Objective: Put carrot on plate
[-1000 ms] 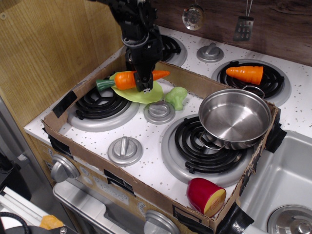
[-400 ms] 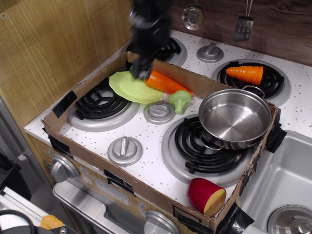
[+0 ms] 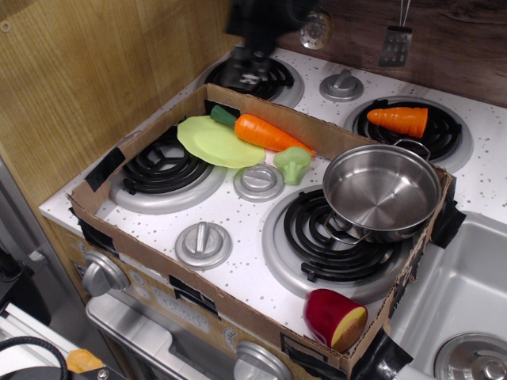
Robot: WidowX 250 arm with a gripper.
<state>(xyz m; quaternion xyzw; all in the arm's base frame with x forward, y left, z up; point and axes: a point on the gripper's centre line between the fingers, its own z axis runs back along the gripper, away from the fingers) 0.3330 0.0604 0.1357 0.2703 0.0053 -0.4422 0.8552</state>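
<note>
Up top, the blurred gripper (image 3: 252,63) blocks nothing of the carrot (image 3: 265,132)

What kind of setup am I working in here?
Most likely a toy play kitchen: a white speckled stovetop with black coil burners and grey knobs, a sink to the right, and plastic food such as the carrot beside the plate.

Carrot (image 3: 268,133): orange, dark green stem. Plate (image 3: 219,142): light lime green. Pot (image 3: 383,190): shiny steel. Stovetop (image 3: 238,226): white, black speckles. Burner coils (image 3: 339,233): black. Box (image 3: 135,142): brown cardboard.
</note>
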